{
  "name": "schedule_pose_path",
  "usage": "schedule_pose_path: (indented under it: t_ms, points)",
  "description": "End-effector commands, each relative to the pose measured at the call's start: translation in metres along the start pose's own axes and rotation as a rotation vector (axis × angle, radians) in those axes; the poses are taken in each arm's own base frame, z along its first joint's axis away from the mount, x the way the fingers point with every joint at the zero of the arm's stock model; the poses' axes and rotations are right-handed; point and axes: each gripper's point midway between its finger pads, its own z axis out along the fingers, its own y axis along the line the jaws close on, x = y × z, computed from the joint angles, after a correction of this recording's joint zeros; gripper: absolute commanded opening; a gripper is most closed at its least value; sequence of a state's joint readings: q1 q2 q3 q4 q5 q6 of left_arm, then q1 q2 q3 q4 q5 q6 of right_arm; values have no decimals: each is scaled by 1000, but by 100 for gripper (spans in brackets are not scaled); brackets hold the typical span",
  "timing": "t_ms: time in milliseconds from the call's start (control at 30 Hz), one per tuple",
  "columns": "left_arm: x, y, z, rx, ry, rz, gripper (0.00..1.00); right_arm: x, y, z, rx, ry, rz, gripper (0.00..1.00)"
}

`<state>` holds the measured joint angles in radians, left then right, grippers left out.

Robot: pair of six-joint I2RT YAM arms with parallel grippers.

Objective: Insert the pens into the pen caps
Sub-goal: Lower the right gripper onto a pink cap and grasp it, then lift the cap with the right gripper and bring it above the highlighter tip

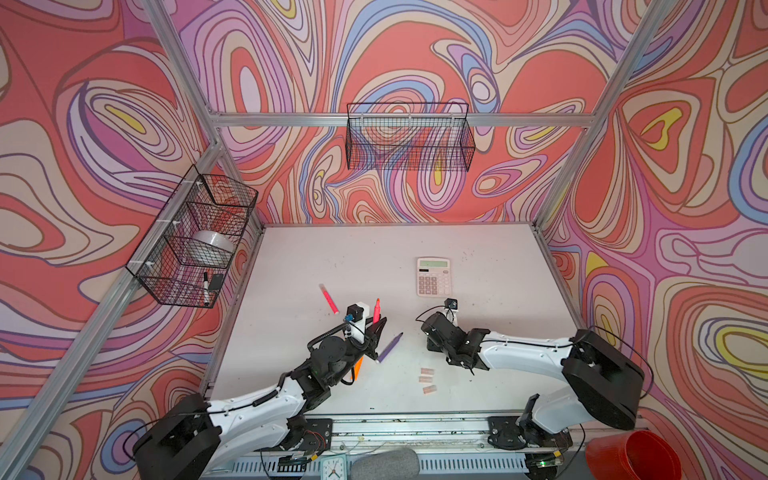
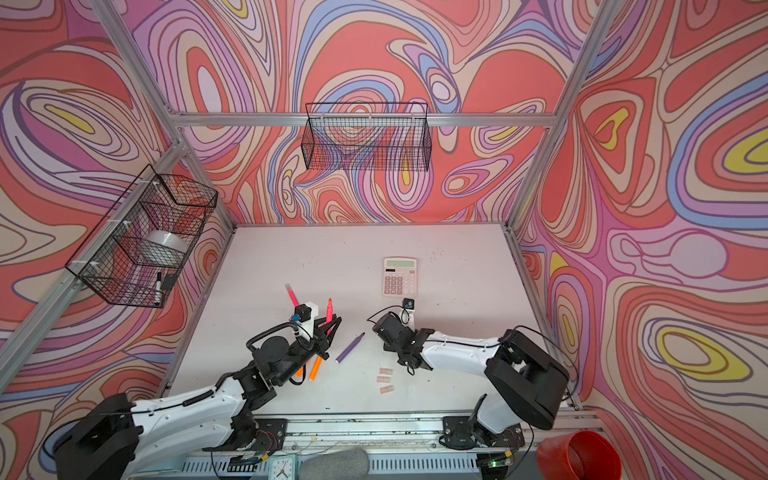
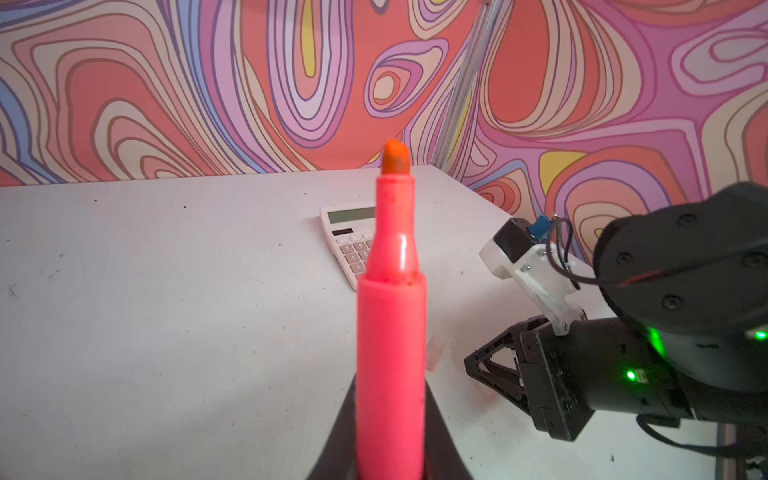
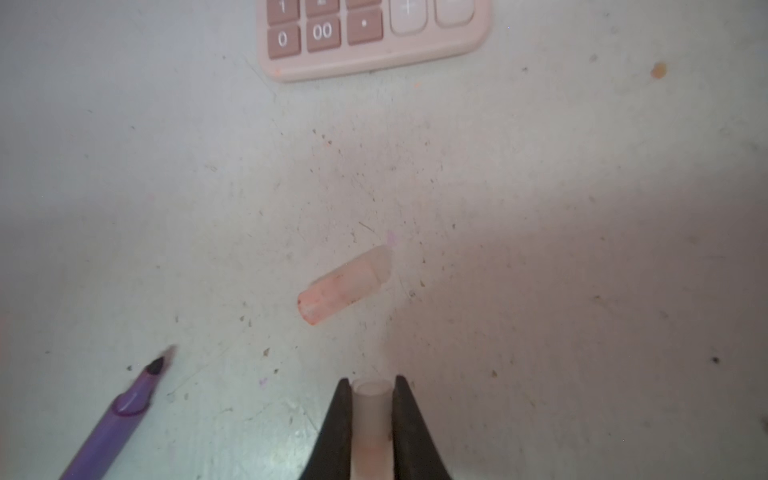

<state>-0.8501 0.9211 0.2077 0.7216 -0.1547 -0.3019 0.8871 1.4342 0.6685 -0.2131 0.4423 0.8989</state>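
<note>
1. My left gripper (image 1: pixel 376 327) is pinching a pen (image 3: pixel 390 332) by the barrel. The tip is bare and points up, and the pen is raised over the table.
2. My right gripper (image 4: pixel 372 386) is pinching a cap (image 4: pixel 371 419) with its open mouth facing out past the fingertips. It sits low over the table, apart from the pen.
3. As I judge it, the step in hand is bringing cap to tip. I'd line the cap's mouth up with the pen's axis, check both wrist views, then push straight along the barrel until it seats. If the two meet at an angle, the tip could smear the rim or the cap could slip in the jaws.
4. On the table (image 1: pixel 332 253), left to right:
   - a pink pen (image 1: pixel 329 299) that seems capped at its far end
   - orange pens (image 2: pixel 315 369) partly under the left arm
   - a purple pen (image 1: pixel 390 347), uncapped
   - three caps (image 1: pixel 424 379) in a row near the front
   - a loose cap (image 4: pixel 345 284) ahead of the right gripper
5. The surface is white, scuffed and speckled. A calculator (image 1: pixel 433 276) lies farther back.
6. Swirl-patterned walls enclose the cell. A side basket (image 1: pixel 174 291) hangs on the left and a back basket (image 1: pixel 409 141) on the rear rail.
</note>
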Motion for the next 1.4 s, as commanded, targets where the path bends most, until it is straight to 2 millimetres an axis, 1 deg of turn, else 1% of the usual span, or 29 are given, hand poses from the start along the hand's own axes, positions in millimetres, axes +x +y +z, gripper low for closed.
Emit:
schedule_pose_path:
  t_ms: [0,100,233,300,400,500,633,767,833,933,1133,1233,1367]
  points:
    - [14,2,-5,-12,96,-33,0,-28,8,-18,-66,-119,54,5]
    - [17,-13,-5,59,157,-19,0,-53,20,-39,-143,-207,83,4]
    - [27,-28,-1,131,238,-40,0,-82,33,-64,-239,-317,118,0]
    - [28,-35,-1,172,238,-45,0,-93,41,-77,-314,-367,143,0]
    - [24,-41,1,203,224,-43,0,-109,52,-100,-419,-424,176,0]
    - [27,-55,1,283,246,-37,0,-117,60,-115,-487,-451,185,0]
    - [29,-73,1,387,254,-46,0,-120,70,-131,-616,-477,214,0]
    - [26,-76,5,398,246,-70,0,-125,81,-150,-740,-518,229,0]
    - [25,-76,7,393,247,-81,0,-127,87,-156,-785,-524,223,0]
    - [23,-79,8,404,243,-90,0,-123,99,-158,-864,-511,220,0]
    - [20,-74,11,369,225,-102,0,-111,119,-156,-982,-456,230,0]
    - [20,-72,12,359,225,-107,0,-107,127,-155,-1008,-432,226,0]
    - [23,-70,16,351,224,-108,0,-103,130,-154,-1022,-423,219,0]
